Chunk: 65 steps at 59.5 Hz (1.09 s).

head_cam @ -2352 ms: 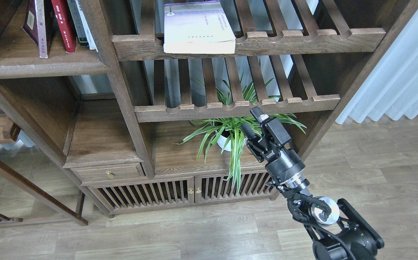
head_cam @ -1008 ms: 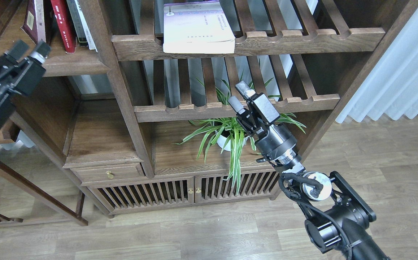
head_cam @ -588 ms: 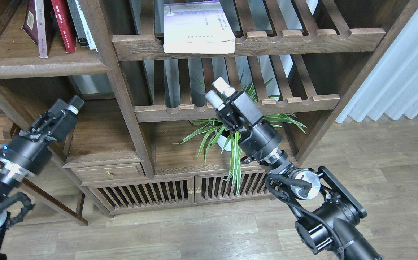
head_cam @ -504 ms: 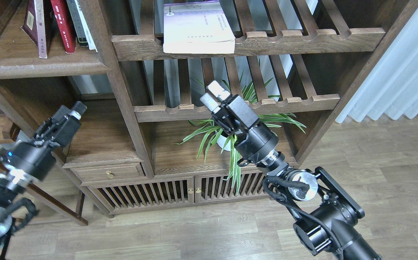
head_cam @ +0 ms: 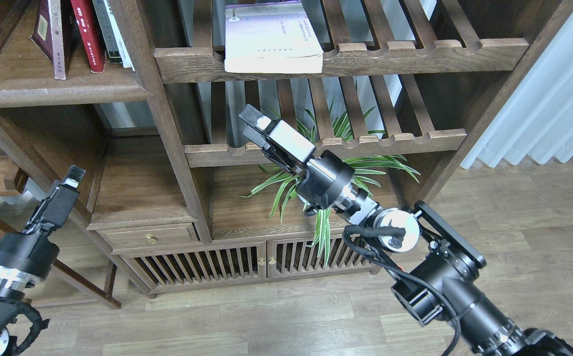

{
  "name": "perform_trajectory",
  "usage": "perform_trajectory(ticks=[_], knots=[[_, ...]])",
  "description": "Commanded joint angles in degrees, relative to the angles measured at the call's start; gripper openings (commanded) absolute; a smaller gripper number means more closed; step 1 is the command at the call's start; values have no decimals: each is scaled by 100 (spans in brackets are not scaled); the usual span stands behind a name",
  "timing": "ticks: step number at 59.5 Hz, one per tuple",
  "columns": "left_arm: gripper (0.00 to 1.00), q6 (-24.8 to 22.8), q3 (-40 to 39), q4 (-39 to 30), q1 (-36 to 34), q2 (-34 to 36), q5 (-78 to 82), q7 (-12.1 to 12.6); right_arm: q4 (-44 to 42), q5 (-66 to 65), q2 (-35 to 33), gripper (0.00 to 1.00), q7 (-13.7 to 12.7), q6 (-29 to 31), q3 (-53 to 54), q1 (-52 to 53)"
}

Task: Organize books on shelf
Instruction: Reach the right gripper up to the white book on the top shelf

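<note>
Right end effector, grip state indiscernible, empty, sits below the lavender book on the rack. Approach step; next I raise to grasp it.

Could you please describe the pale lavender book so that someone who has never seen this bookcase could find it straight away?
Start at the big wooden bookcase and go to its upper slatted rack, right of the post. The pale lavender-white book lies flat there, overhanging the scalloped front rail. Unlike the books standing upright on the solid shelf to the left, it lies alone, cover up.
</note>
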Motion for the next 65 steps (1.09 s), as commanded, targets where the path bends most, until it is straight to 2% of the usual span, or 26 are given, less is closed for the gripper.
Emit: perform_trajectory(ticks=[1, 11, 29, 44, 57, 65], knots=[[93, 0, -1, 53, 6, -5, 5, -54, -50, 5, 0, 97, 30, -80, 89, 246], [93, 0, 8, 71, -29, -14, 5, -72, -50, 14, 0, 97, 65, -335, 106, 580], [93, 0, 8, 44, -29, -5, -4, -89, -32, 514, 0, 97, 328, -1020, 124, 791], [94, 0, -1, 44, -29, -5, -4, -89, -50, 576, 0, 96, 425, -1108, 308, 914], [94, 0, -1, 53, -29, 4, 5, -81, -24, 796, 0, 93, 443, -1521, 537, 958], [94, 0, -1, 53, -29, 4, 5, -72, -24, 936, 0, 90, 583, -1820, 537, 1002]])
